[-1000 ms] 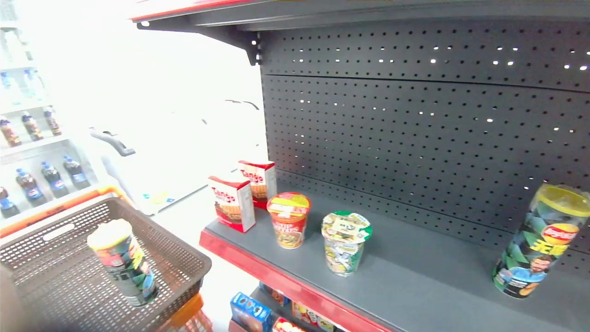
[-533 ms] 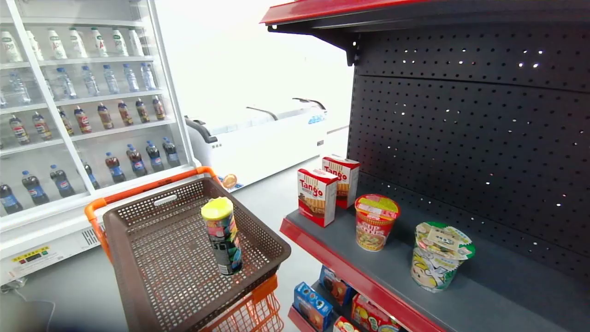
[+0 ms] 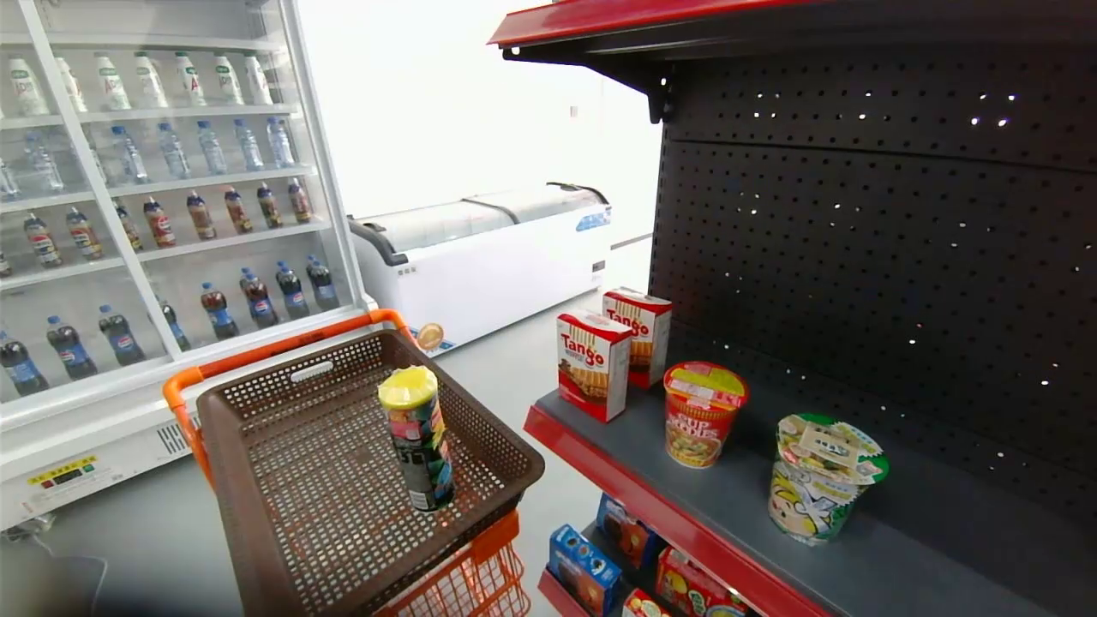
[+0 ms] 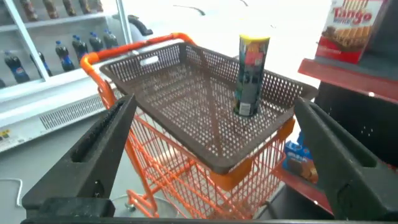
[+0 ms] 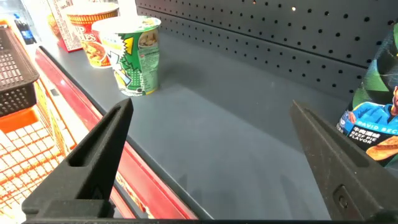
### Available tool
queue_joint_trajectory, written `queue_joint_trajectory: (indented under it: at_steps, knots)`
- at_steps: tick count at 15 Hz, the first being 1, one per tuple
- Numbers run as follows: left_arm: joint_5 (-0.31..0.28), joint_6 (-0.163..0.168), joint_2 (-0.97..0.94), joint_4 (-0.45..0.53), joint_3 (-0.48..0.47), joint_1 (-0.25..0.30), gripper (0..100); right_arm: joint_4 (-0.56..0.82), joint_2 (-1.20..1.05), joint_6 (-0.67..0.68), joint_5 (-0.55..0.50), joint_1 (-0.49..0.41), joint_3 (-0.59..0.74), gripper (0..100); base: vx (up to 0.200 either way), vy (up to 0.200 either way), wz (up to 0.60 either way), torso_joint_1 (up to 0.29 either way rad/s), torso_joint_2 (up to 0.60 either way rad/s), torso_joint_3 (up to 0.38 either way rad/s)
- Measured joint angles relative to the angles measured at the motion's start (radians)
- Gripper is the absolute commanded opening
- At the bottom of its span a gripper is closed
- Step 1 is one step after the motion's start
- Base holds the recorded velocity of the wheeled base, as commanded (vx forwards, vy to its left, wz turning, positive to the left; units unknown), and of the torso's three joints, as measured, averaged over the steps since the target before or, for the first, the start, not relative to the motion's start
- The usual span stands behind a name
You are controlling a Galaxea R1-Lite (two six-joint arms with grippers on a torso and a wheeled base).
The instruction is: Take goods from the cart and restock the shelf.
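Head view: a grey floor (image 3: 514,368), with a glass-door drinks cooler (image 3: 154,214) and a chest freezer (image 3: 497,266) beyond the orange cart (image 3: 257,350). The left end effector (image 4: 214,106), fingers wide apart and empty, is held short of the cart's brown basket (image 4: 161,93), with the yellow-lidded chip can (image 4: 252,74) upright just ahead. The right end effector (image 5: 211,109), equally spread and empty, hovers over the grey shelf (image 5: 236,143), with the green noodle cup (image 5: 138,56) ahead and the blue-labelled can (image 5: 376,124) beside one finger.

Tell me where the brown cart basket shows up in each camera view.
Head view: brown cart basket at lower left.
Left wrist view: basket ahead of the left claw, chip can inside.
Right wrist view: a corner at the frame's edge.
Shared landmark: red shelf edge.
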Motion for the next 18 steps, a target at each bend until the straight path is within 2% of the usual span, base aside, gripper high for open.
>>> queue_joint_trajectory:
  at_steps: [3, 5, 7, 10, 14, 16, 18]
  knots:
    - [0.007, 0.023, 0.181, 0.047, -0.227, 0.002, 100, 0.000, 0.000, 0.000, 0.000, 0.001, 0.000, 100, 0.000, 0.000, 0.00, 0.000, 0.00, 0.000]
    - [0.007, 0.067, 0.403, 0.063, -0.365, 0.004, 100, 0.000, 0.000, 0.000, 0.000, 0.000, 0.000, 100, 0.000, 0.000, 0.00, 0.000, 0.00, 0.000]
    - [-0.010, 0.105, 0.637, 0.027, -0.452, -0.007, 100, 0.000, 0.000, 0.000, 0.000, 0.000, 0.000, 100, 0.000, 0.000, 0.00, 0.000, 0.00, 0.000]
    - [-0.063, 0.124, 0.984, -0.119, -0.524, -0.030, 100, 0.000, 0.000, 0.000, 0.000, 0.001, 0.000, 100, 0.000, 0.000, 0.00, 0.000, 0.00, 0.000]
    - [-0.110, 0.129, 1.399, -0.396, -0.584, -0.050, 100, 0.000, 0.000, 0.000, 0.000, 0.000, 0.000, 100, 0.000, 0.000, 0.00, 0.000, 0.00, 0.000]
    - [-0.121, 0.128, 1.550, -0.508, -0.597, -0.063, 100, 0.000, 0.000, 0.000, 0.000, 0.000, 0.000, 100, 0.000, 0.000, 0.00, 0.000, 0.00, 0.000]
    - [-0.120, 0.120, 1.656, -0.562, -0.598, -0.090, 100, 0.000, 0.000, 0.000, 0.000, 0.000, 0.000, 100, 0.000, 0.000, 0.00, 0.000, 0.00, 0.000]
